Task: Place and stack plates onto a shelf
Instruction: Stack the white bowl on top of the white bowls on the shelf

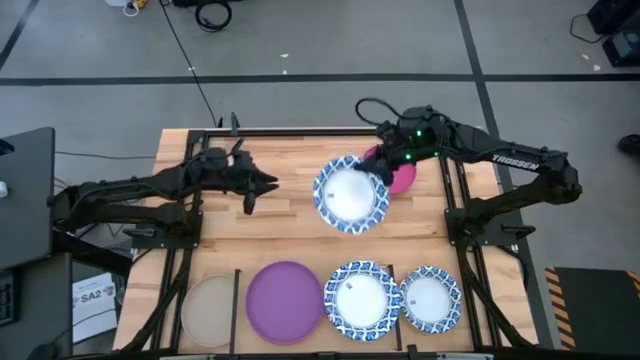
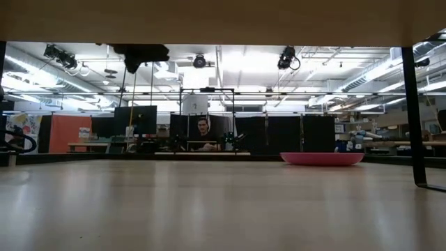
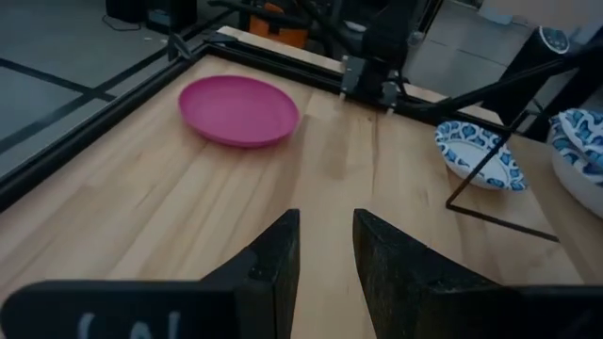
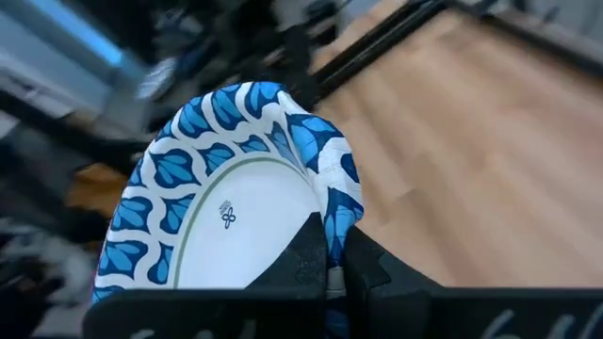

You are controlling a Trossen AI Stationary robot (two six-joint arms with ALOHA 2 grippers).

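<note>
Right end effector (image 4: 332, 259): fingers pinched tight on the rim of a blue-rimmed plate (image 1: 350, 194), which it carries in the air over the middle of the tabletop (image 1: 290, 215) — in the right wrist view the rim crumples where it is gripped.
Left end effector (image 3: 325, 254): parted a little, holding nothing, hovering above bare wood on the left half of the tabletop, pointing toward the carried plate.
Magenta plate (image 3: 239, 109): lies flat on the tabletop near the far edge, partly hidden in the high view under the carried plate and the right arm.
Shelf (image 1: 330, 270): along the near edge — its bays, from the left, hold a pale beige plate (image 1: 209, 310), a purple plate (image 1: 285, 301) and two more blue-rimmed plates (image 1: 360, 298), (image 1: 430, 299), each lying flat.
Black bars (image 1: 236, 296): stand between the plates.
</note>
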